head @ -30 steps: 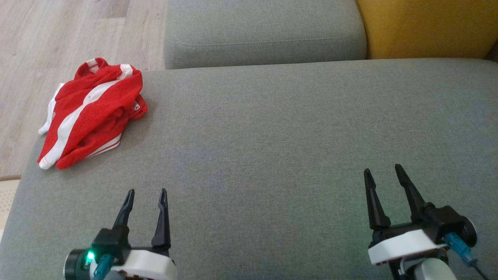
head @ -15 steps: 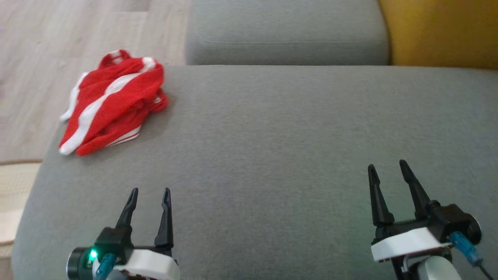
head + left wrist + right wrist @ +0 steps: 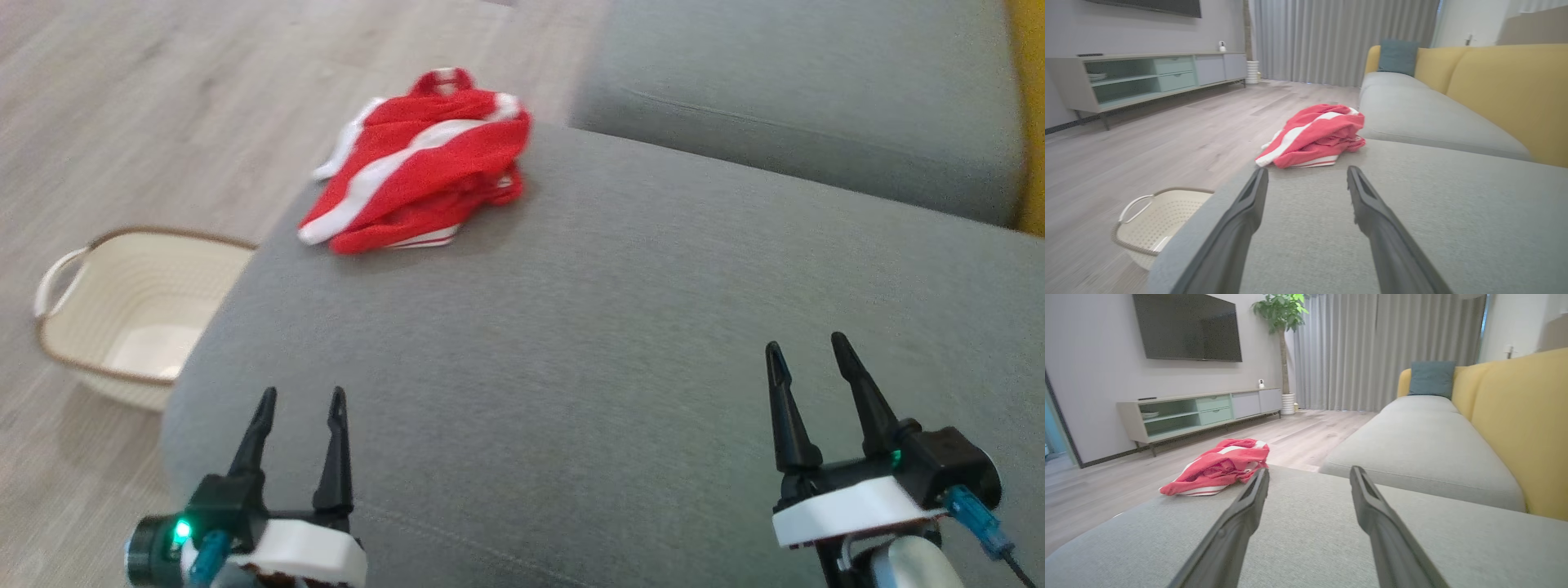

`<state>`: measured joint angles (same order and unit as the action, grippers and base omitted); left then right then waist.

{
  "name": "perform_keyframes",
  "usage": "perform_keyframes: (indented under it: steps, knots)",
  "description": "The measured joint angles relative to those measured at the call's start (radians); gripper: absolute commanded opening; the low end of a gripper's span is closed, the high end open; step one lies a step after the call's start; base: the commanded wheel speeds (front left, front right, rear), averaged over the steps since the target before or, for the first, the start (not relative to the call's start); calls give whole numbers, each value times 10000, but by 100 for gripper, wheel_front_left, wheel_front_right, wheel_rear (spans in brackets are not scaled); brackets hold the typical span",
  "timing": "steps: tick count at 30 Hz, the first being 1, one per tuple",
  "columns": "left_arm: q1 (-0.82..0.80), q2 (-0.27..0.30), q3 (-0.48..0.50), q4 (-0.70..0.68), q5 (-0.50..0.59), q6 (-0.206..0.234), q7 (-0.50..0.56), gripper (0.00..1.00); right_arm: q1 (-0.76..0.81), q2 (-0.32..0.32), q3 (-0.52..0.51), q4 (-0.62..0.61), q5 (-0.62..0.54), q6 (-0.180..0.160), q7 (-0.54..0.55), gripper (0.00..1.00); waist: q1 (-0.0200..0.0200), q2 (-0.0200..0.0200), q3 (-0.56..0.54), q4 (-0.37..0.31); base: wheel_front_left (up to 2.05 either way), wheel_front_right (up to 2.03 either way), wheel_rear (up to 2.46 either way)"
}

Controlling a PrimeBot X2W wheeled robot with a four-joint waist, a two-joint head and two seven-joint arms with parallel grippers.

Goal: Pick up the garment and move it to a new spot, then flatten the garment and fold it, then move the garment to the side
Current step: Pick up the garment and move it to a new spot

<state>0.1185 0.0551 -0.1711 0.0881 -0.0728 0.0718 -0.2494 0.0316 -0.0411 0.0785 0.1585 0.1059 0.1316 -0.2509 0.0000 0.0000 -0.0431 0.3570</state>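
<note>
Head view:
- The garment point(image 3: 420, 163), red with white stripes, lies crumpled on the far left corner of the grey seat cushion point(image 3: 588, 327). One white edge hangs over the cushion's side.
- The left gripper point(image 3: 302, 394) is at the lower left. Its fingers are apart, empty, and pointing up the view over the cushion's near edge.
- The right gripper point(image 3: 804, 343) is at the lower right. Its fingers are also apart and hold nothing.
- Both grippers are well apart from the garment.
- A cream basket point(image 3: 175, 235) with a brown rim stands on the wood floor point(image 3: 147, 122), just beside the cushion's left side.
- A second cushion point(image 3: 800, 106), also grey, lies beyond, with a yellow backrest point(image 3: 1033, 114) at the right edge.

Left wrist view:
- The two dark fingers are spread, with bare cushion fabric between them.
- The garment sits ahead of the fingertips at the cushion's far edge, not touched.
- The basket is at the lower left, on the floor.
- Behind are a low cabinet point(image 3: 1147, 77), a grey curtain point(image 3: 1343, 41) and a blue-green pillow point(image 3: 1398, 57) on the sofa.

Right wrist view:
- The fingers are spread and empty.
- The garment lies ahead, to the left of the left-hand fingertip, on the cushion's far corner.
- A television point(image 3: 1188, 326) is on the wall, with a plant point(image 3: 1282, 314) beside the curtain.
</note>
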Motion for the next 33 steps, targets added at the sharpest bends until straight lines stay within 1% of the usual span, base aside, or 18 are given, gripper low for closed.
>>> perform_keyframes:
  steps: [5, 8, 9, 21, 24, 27, 29, 33]
  knots:
    - [6, 38, 259, -125, 10, 4, 0, 100, 0, 0, 50, 0, 98, 0, 0, 100, 0, 0, -49, 914, 0, 0, 0]
    - [29, 35, 433, -245, 10, 77, 0, 100, -28, 4, 261, 4, 98, 0, 0, 100, 0, 0, -27, 1301, 0, 0, 0]
    - [54, 38, 577, -349, 10, 167, 0, 100, -82, 4, 407, 19, 98, 0, 0, 100, 0, 0, 47, 1416, 0, 0, 0]
    - [232, 29, 863, -669, 10, 221, 0, 100, -437, 0, 569, 167, 98, 0, 0, 100, 0, 0, 255, 1555, 0, 0, 0]
    - [239, 82, 901, -669, 10, 151, 0, 100, -431, 0, 502, 150, 98, 0, 0, 100, 0, 0, 299, 1580, 0, 0, 0]
    - [63, 426, 947, -629, 19, -52, 0, 100, -412, -2, 276, 44, 69, 0, 0, 100, 0, 0, 399, 1609, 0, 0, 0]
    - [-352, 713, 1143, -617, 115, -130, 0, 100, -416, -2, 217, -100, -58, 0, 0, 100, 0, 0, 563, 1573, 0, 0, 0]
    - [-2066, 1300, 1248, -514, 188, -556, -2, 100, -490, -4, 197, -224, -569, 0, 0, 100, 0, 0, 1096, 1283, 0, 0, 0]
